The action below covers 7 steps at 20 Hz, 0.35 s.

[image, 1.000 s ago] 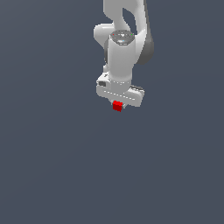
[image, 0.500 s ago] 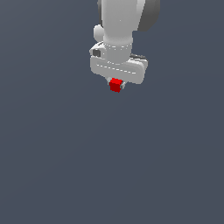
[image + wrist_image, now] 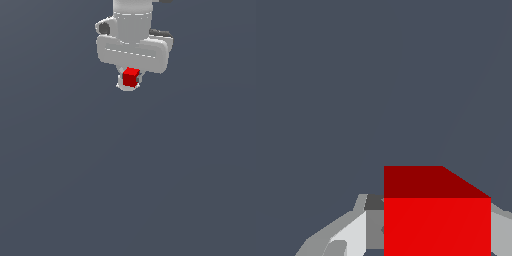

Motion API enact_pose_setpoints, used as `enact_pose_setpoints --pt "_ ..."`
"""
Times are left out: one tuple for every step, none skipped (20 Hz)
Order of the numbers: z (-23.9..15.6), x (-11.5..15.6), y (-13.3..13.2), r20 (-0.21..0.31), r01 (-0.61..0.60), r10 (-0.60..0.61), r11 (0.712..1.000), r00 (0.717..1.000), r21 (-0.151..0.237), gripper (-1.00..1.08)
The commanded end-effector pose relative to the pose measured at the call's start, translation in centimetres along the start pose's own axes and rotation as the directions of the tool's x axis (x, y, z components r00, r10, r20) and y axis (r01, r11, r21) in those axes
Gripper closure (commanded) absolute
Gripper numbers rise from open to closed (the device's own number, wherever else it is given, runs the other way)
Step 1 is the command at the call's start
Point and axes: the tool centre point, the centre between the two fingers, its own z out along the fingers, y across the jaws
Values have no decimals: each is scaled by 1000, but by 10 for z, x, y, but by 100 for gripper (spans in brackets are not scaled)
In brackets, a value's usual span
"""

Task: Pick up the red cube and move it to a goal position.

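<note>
Arm point(image 3: 132, 30) cut off at frame top; fingers point(image 3: 351, 232) mostly hidden behind red cube point(image 3: 131, 77). Gripper point(image 3: 130, 82) closed around cube, held aloft over plain grey surface point(image 3: 125, 190).

No text, label, brand, number or sign can be read in either view. The red cube point(image 3: 131, 77) shows plain, unmarked faces, and the white gripper point(image 3: 130, 84) holding it carries only a thin dashed seam line, not lettering. The grey surroundings are a flat, blank colour with nothing written on them.
</note>
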Motion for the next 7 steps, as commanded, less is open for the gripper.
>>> enact_pose_setpoints --pt "-10 0 1 1 1 -1 1000 1000 -1 108" --pt "-13 0 1 1 1 -1 1000 1000 -1 108" --pt "-15 0 1 1 1 -1 1000 1000 -1 108" --pt "-17 0 1 1 1 -1 1000 1000 -1 108" --pt "-18 0 2 1 1 -1 1000 1000 -1 108" --pt "-19 0 2 1 1 -1 1000 1000 -1 108" --pt "-19 0 2 1 1 -1 1000 1000 -1 108"
